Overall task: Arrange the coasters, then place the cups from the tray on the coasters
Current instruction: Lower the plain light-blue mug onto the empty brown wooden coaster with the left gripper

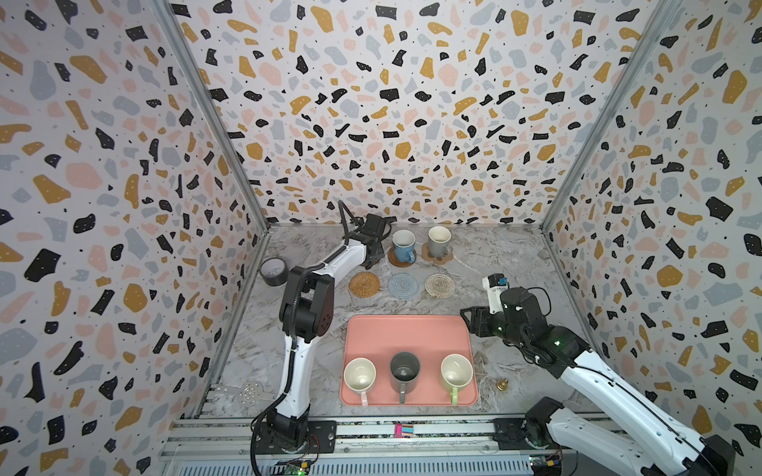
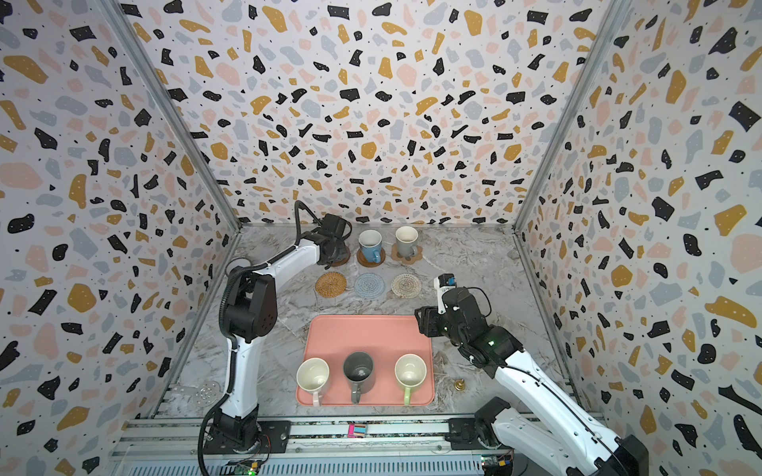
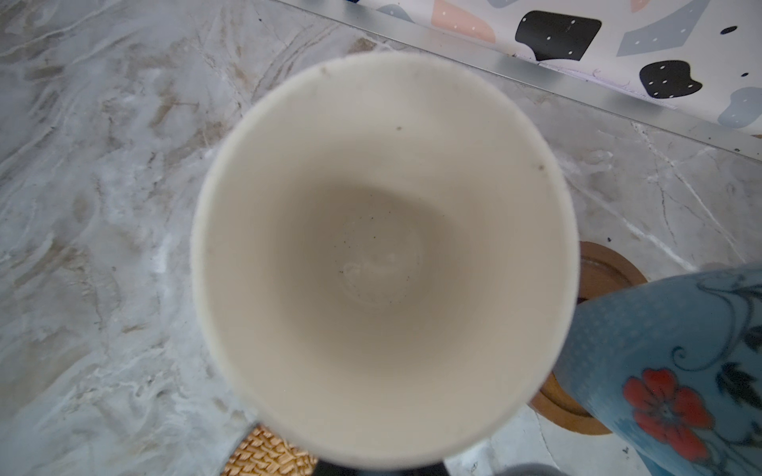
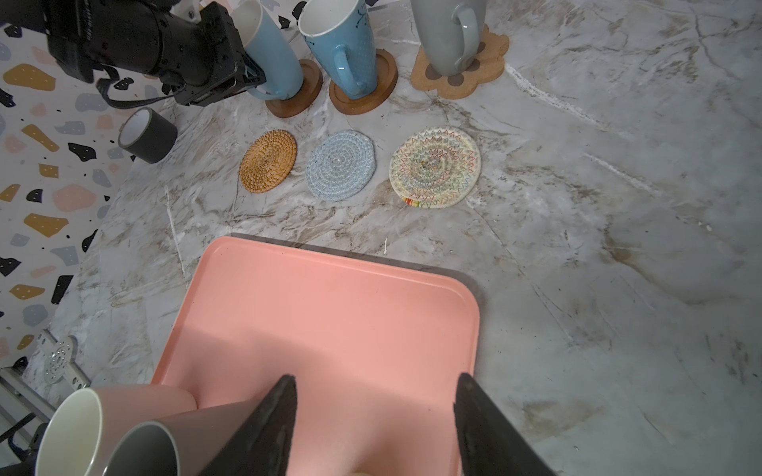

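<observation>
Robot lab booth, terrazzo-print wall panels (image 1: 371, 103) around three sides of a grey marble-look table (image 1: 495, 255), slotted aluminium rail (image 1: 412, 441) at the table's front edge, carrying two robot arms (image 1: 295, 371).

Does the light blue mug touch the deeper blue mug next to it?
Apart. In the right wrist view, a clear gap runs between the light blue mug and the deeper blue mug, all the way down their sides.

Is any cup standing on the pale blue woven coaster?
No, the pale blue woven coaster lies bare, with the equally bare rattan coaster and cream coaster on either side of it.
</observation>
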